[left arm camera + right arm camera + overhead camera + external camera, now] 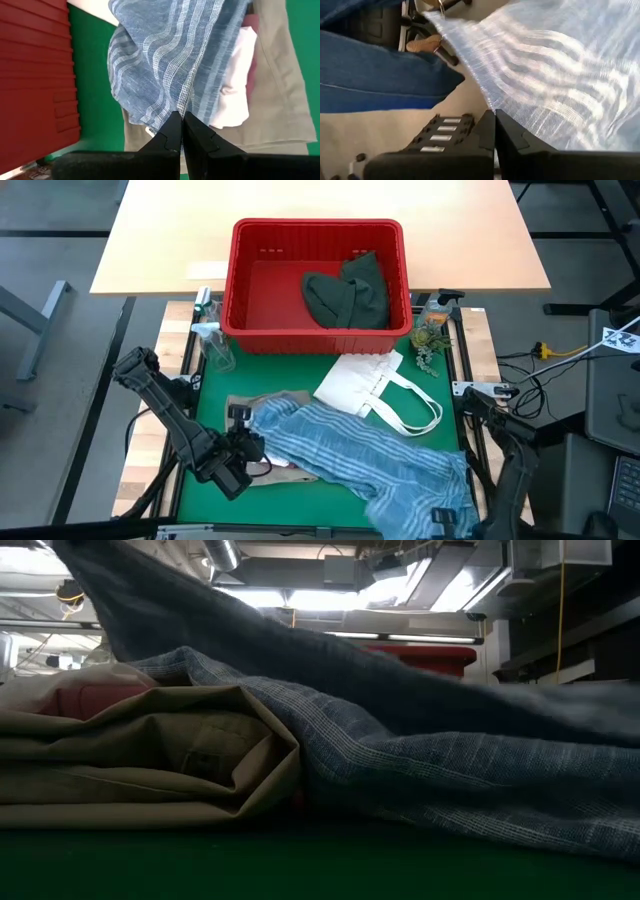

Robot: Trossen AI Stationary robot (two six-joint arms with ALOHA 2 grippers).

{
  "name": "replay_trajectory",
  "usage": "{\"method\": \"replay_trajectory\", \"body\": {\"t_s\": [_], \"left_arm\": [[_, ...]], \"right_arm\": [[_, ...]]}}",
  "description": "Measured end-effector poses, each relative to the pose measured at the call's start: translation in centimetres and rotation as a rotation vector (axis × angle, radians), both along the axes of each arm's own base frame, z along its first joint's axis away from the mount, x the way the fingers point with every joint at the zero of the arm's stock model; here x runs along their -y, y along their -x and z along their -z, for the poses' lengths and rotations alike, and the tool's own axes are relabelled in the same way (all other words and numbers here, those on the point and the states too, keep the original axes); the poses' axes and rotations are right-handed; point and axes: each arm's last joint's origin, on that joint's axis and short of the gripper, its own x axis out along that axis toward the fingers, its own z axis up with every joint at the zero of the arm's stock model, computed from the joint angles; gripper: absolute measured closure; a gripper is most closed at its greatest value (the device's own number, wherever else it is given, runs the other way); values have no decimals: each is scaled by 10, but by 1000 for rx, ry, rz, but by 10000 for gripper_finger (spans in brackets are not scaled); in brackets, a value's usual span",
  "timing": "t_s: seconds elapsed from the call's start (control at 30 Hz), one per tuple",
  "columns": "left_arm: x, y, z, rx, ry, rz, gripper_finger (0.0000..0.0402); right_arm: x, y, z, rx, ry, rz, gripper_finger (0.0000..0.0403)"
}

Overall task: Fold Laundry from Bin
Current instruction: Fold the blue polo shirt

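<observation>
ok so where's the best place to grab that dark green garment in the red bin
Probably the raised fold of the dark green soft garment, coming straight down from above: it lies bunched against the right wall of the red slotted plastic bin, so side approaches are blocked.

A white tote bag (372,385) with loop handles lies flat on the green mat (215,395), well away from both sets of jaws. There's a clear spray bottle (212,340) standing far past the left jaws, and a little plant (428,340) far past the right ones. A light wooden table (180,235) sits beyond all that.
</observation>
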Motion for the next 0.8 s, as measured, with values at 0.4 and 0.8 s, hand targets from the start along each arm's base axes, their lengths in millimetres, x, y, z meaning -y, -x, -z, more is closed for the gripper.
{"method": "replay_trajectory", "body": {"t_s": [0.4,0.8], "left_arm": [[13,6,7,1,98,-19,401],[21,18,58,-56,146,-80,400]], "right_arm": [[-21,41,0,-83,-31,137,403],[-24,46,0,-89,-43,159,403]]}}
